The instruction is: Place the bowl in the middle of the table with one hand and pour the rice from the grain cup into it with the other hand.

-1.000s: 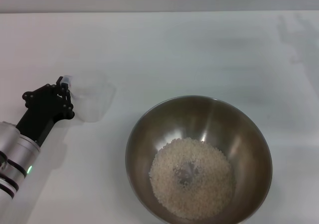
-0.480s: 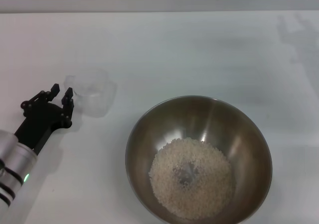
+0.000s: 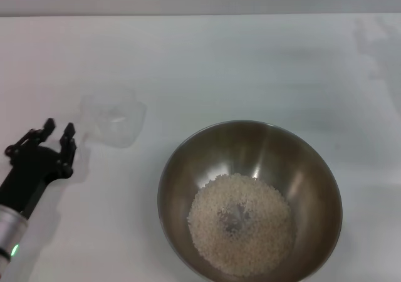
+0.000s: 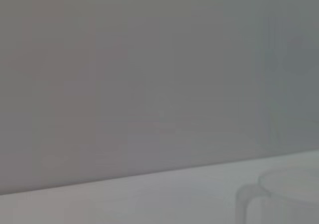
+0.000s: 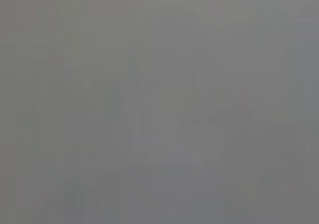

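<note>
one left gripper, jaws apart and empty, sits beside the upright grain cup.

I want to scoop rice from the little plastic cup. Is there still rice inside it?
No, in the head view the grain cup stands empty on the table, and the rice lies heaped in the bowl.

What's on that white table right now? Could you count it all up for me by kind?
Steel bowl, holding a heap of rice: 1
Clear plastic grain cup, standing empty: 1
Robot hand: 1, the left hand, open beside the cup
Total: 3, all on the table
</note>
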`<state>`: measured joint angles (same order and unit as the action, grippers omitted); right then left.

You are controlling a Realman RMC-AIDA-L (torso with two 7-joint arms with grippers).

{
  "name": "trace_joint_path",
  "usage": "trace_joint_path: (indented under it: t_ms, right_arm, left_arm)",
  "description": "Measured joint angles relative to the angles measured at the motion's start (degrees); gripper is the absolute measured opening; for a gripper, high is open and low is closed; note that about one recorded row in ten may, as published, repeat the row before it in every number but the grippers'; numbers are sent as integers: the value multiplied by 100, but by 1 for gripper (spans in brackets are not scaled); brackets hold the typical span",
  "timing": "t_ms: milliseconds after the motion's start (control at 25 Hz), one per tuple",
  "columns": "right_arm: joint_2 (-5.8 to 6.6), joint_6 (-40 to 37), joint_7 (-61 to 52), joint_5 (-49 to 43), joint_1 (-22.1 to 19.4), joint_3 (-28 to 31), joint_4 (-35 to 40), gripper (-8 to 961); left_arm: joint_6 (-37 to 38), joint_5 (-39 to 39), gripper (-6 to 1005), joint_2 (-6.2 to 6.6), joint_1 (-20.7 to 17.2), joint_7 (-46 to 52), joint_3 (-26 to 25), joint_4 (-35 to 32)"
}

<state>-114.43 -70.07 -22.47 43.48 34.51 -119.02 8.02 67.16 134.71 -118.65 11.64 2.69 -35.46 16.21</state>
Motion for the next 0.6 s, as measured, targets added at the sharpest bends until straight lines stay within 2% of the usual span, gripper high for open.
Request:
trace_joint_path:
  t_ms: [80, 200, 240, 280, 400, 600]
  right_arm:
    - [-11, -3, 8, -11, -30, -3, -1, 646]
    - [-81, -18, 65, -38, -93, -53, -6, 647]
    - [-108, -22, 97, -50, -106, -61, -8, 648]
    - [-144, -30, 161, -87, -126, -69, -6, 648]
    - [-243, -55, 408, -292, -191, -77, 53, 650]
    - [-376, -50, 581, -517, -254, -76, 102, 652]
  left_arm:
    - [422, -36, 386, -7, -211, 154, -38, 11]
    - [782, -45, 414, -13, -284, 258, -69, 34]
    - [782, -45, 423, -13, -284, 258, -69, 34]
    - [1256, -50, 432, -19, -255, 369, -136, 88]
    - [1503, -50, 505, -26, -151, 396, -170, 161]
    - [1503, -58, 628, -24, -5, 445, -264, 186]
